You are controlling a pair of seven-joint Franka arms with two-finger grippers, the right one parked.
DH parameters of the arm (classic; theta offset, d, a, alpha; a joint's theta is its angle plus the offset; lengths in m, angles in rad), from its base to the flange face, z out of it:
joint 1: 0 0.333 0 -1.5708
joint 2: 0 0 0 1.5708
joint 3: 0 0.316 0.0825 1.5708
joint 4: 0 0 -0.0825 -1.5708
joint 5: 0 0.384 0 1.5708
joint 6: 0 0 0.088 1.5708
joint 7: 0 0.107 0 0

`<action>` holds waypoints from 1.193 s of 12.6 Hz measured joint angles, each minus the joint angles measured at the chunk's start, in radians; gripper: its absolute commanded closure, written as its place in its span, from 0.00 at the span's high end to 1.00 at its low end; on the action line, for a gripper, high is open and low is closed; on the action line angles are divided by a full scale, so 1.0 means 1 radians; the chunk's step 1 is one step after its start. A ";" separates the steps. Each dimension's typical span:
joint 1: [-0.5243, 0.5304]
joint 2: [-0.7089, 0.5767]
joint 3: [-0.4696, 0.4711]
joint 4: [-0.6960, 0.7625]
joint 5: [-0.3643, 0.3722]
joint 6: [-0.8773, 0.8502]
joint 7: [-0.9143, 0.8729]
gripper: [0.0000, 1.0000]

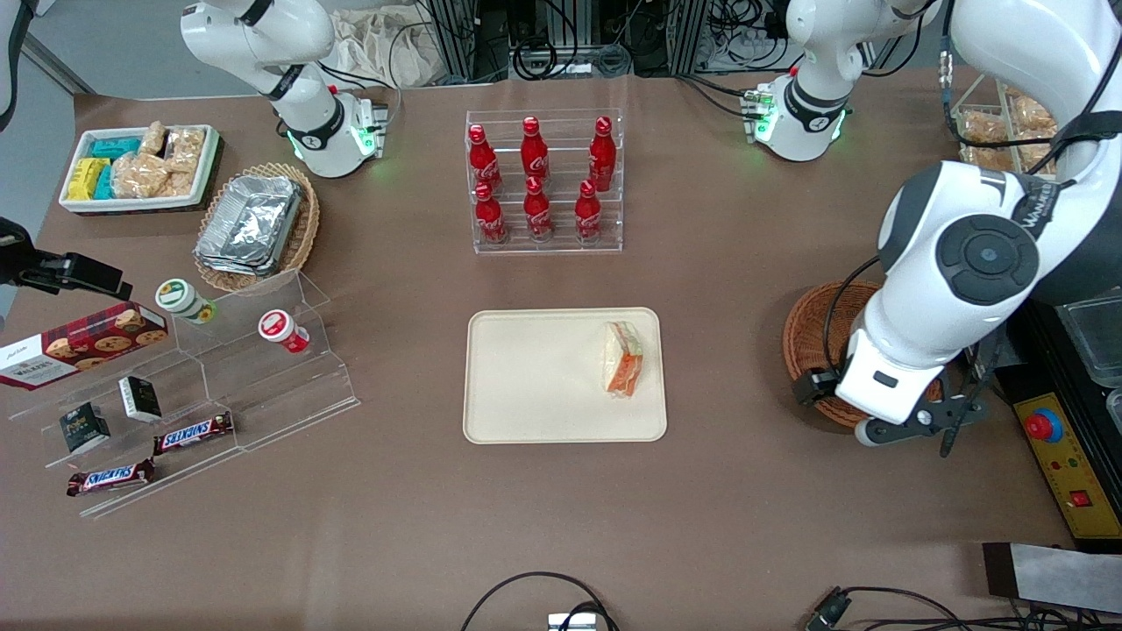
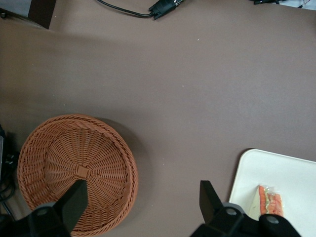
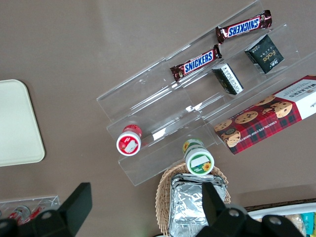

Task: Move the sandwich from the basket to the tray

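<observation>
The sandwich (image 1: pixel 622 358), a wrapped white-bread wedge with orange and green filling, lies on the cream tray (image 1: pixel 543 377), at the tray end nearest the working arm. In the left wrist view the sandwich (image 2: pixel 270 201) shows on a corner of the tray (image 2: pixel 289 170). The round reddish-brown basket (image 1: pixel 811 333) sits beside the tray, toward the working arm's end of the table, and holds nothing. My gripper (image 2: pixel 144 201) hangs open above the basket (image 2: pixel 74 163), over its rim and the bare table between basket and tray. Nothing is between its fingers (image 2: pixel 78 197).
A clear rack of red bottles (image 1: pixel 543 180) stands farther from the front camera than the tray. Toward the parked arm's end are an oval wicker basket of foil containers (image 1: pixel 254 223), a white snack bin (image 1: pixel 140 166) and an acrylic stepped display (image 1: pixel 202 386). An emergency-stop box (image 1: pixel 1061 456) sits beside the basket.
</observation>
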 measured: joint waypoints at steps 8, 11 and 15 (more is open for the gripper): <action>0.012 -0.065 0.130 0.000 -0.133 -0.010 0.234 1.00; -0.057 -0.108 0.267 -0.018 -0.202 -0.016 0.345 1.00; -0.101 -0.192 0.385 -0.069 -0.245 -0.028 0.483 1.00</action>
